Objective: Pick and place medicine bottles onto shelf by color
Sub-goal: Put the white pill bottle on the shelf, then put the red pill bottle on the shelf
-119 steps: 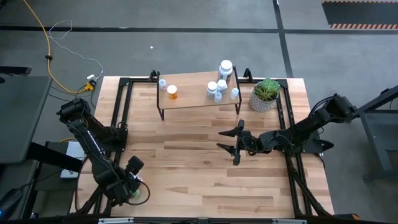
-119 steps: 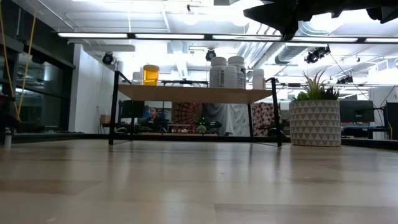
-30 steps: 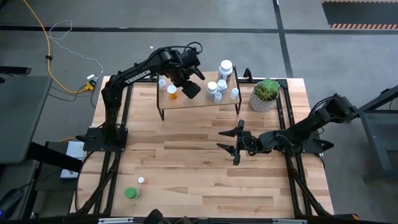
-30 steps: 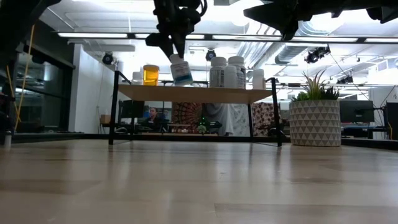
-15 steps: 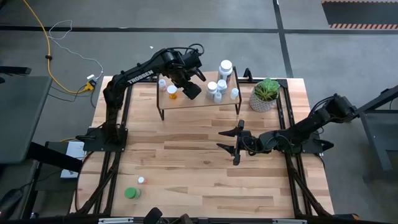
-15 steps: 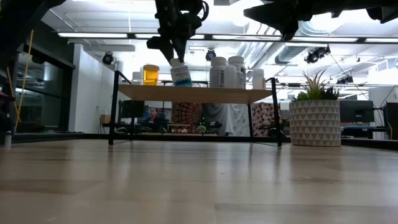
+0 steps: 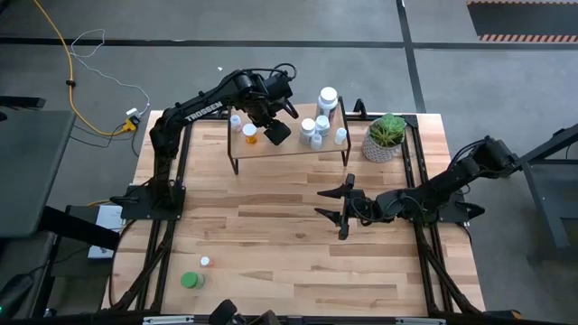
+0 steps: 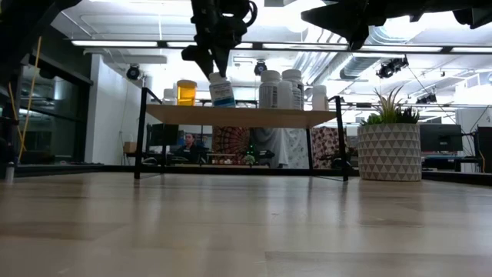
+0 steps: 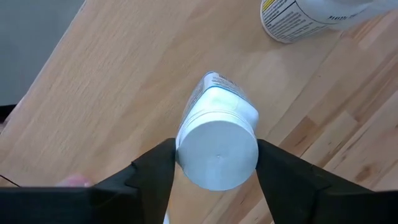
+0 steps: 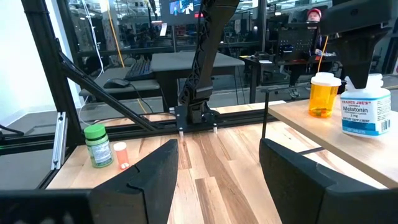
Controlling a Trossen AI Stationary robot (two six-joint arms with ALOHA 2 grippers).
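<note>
My left gripper (image 8: 214,68) reaches down over the shelf (image 7: 291,146), shut on a white bottle with a blue label (image 8: 223,92). The bottle's base is at the wooden top, between an orange bottle (image 7: 250,134) and a cluster of white bottles (image 7: 317,125). A small white bottle (image 7: 236,121) stands at the shelf's left end. On the table near the front left, a green bottle (image 7: 190,280) stands beside a small orange one (image 7: 205,262). My right gripper (image 7: 336,206) hangs open and level above mid-table, touching nothing. My left gripper has the white bottle's round cap (image 9: 186,163) between its two fingers, one on each side. The fingers come from above, pointing steeply down. The bottle stands nearly upright below them, its base (image 10: 365,130) on the shelf's top board.
A potted plant (image 7: 386,137) stands right of the shelf. Another white bottle with a yellow label (image 9: 311,18) is close by on the shelf. Black frame rails run along the table's left and right sides. Bare wood lies between the shelf and the front edge.
My left gripper has risen and swung across to the shelf with the white bottle. The bottle's base has come down onto the top board beside the orange bottle. My right arm has kept still.
</note>
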